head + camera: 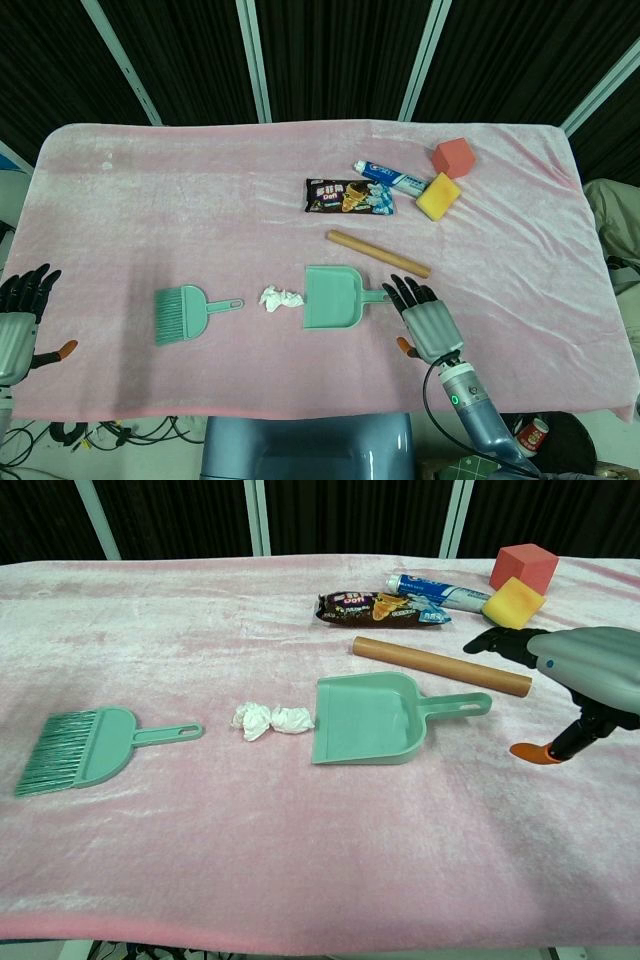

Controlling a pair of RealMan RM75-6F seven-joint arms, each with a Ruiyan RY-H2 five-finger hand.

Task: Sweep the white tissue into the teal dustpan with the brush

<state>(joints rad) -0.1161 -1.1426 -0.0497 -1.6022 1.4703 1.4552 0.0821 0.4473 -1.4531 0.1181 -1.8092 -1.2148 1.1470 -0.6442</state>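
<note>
A crumpled white tissue [281, 298] [270, 720] lies on the pink cloth between the brush and the dustpan. The teal brush [185, 312] [84, 747] lies to its left, bristles away from the tissue, handle pointing at it. The teal dustpan [335, 297] [372, 718] sits just right of the tissue, its handle pointing right. My right hand [426, 318] [575, 672] hovers open just right of the dustpan handle, holding nothing. At the table's left edge my left hand [20, 312] is open and apart from the brush; the chest view does not show it.
Behind the dustpan lies a wooden rod [377, 253] [440, 665]. Further back are a snack packet [349, 196] [368, 607], a toothpaste tube [392, 179] [434, 592], a yellow sponge [438, 195] [513, 602] and a red block [453, 157] [523, 567].
</note>
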